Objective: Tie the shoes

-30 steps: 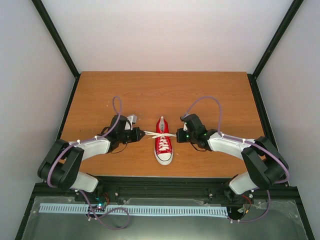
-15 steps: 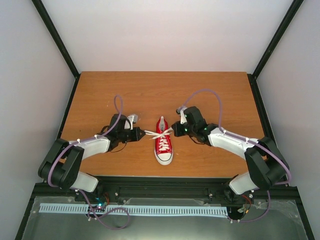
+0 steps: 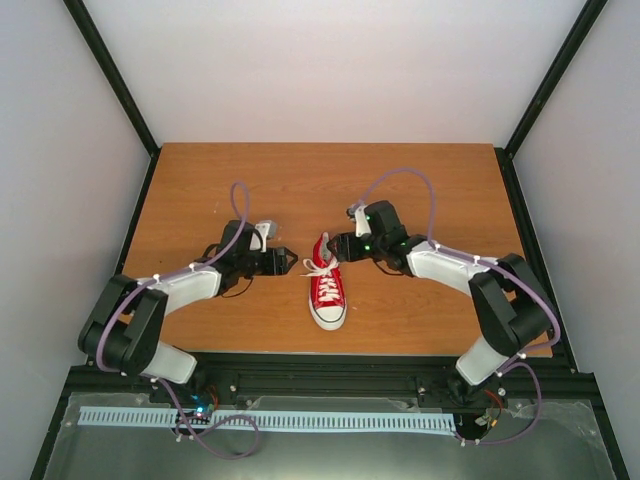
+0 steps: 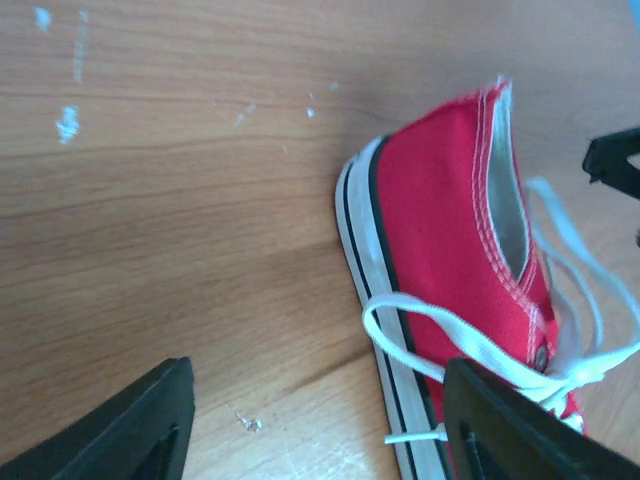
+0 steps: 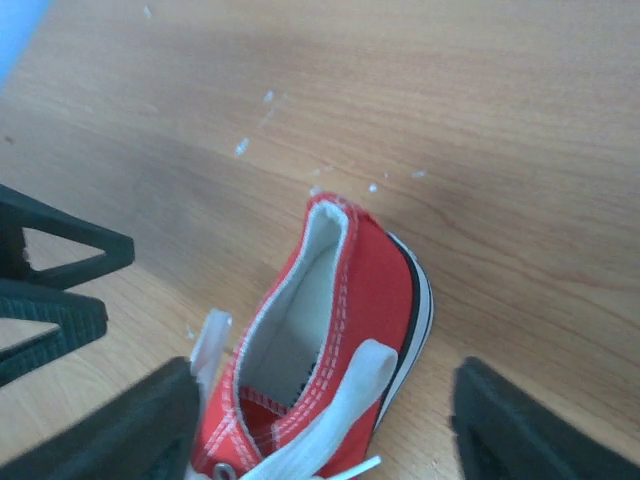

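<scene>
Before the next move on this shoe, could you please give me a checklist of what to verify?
1. The shoe stands sole down on the table: ok.
2. The left pincer is open, holding nothing: ok.
3. The right pincer is open, by the heel: ok.
4. The lace loop hangs free over the sole: ok.
5. The knot is pulled tight: cannot tell.

Wooden table (image 3: pixel 330 180), 1 red sneaker (image 3: pixel 327 295) near its front-centre
</scene>
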Action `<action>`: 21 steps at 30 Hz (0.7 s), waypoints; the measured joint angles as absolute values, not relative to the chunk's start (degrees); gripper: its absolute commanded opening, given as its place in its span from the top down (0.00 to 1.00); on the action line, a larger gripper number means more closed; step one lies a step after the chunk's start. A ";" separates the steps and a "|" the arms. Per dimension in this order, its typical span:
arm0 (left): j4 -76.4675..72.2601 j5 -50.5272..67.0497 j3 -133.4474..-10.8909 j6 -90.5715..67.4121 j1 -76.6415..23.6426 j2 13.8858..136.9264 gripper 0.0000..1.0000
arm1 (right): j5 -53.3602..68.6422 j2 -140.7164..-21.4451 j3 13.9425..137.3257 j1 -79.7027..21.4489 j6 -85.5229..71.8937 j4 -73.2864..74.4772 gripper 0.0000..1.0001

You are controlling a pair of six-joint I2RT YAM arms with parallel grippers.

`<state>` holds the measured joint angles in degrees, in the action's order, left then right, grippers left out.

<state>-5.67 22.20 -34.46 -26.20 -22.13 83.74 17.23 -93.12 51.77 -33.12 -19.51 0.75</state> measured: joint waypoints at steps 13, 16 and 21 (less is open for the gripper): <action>-7.81 21.43 -26.57 -27.90 -22.11 74.48 0.10 | 27.53 -83.57 37.10 -23.20 -24.95 -6.44 0.12; -6.55 19.73 -25.65 -30.00 -22.11 74.50 0.08 | 26.61 -83.59 34.81 -23.14 -25.10 -6.57 0.11; -3.95 18.00 -28.18 -31.07 -18.90 74.50 0.05 | 22.76 -82.87 34.44 -20.21 -23.38 -5.21 0.01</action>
